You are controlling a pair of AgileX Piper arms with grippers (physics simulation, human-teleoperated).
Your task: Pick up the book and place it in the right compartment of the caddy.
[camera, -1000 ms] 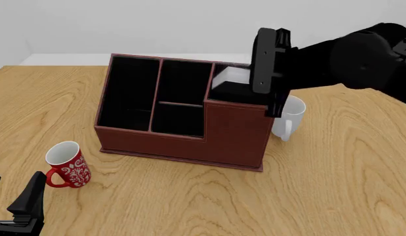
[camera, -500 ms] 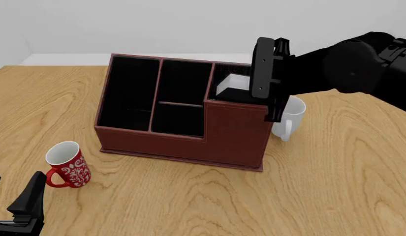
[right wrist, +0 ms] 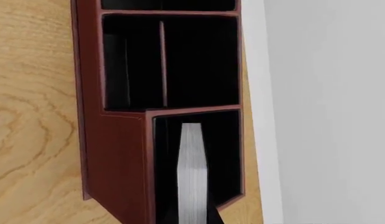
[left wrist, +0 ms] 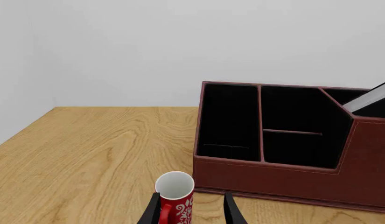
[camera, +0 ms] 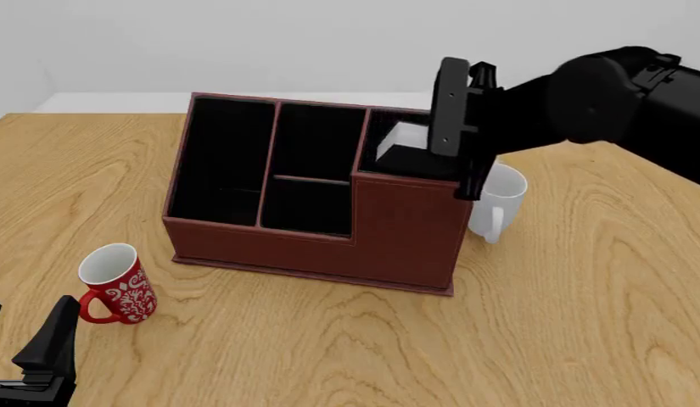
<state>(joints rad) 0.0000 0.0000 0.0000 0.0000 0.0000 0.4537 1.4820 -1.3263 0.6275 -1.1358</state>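
The dark red-brown caddy (camera: 400,229) stands mid-table. The book (camera: 402,137) is tilted in its right compartment (camera: 376,127), white page edges showing above the tall front wall. My right gripper (camera: 438,136) hovers over that compartment's right side, shut on the book. In the right wrist view the book (right wrist: 192,172) shows edge-on inside the black-lined right compartment (right wrist: 225,154), with a dark finger on each side of it at my right gripper (right wrist: 192,218). My left gripper (camera: 50,346) rests low at the front left, open; the left wrist view shows my left gripper (left wrist: 191,212).
A red patterned mug (camera: 112,284) stands in front of the caddy's left end, just ahead of the left fingers (left wrist: 231,212). A white mug (camera: 499,202) sits against the caddy's right side, under the right arm. The caddy's other compartments (camera: 220,161) look dark.
The right gripper carried the book lower into the right compartment, and its wrist has tilted a little since. The left arm and both mugs stayed put.
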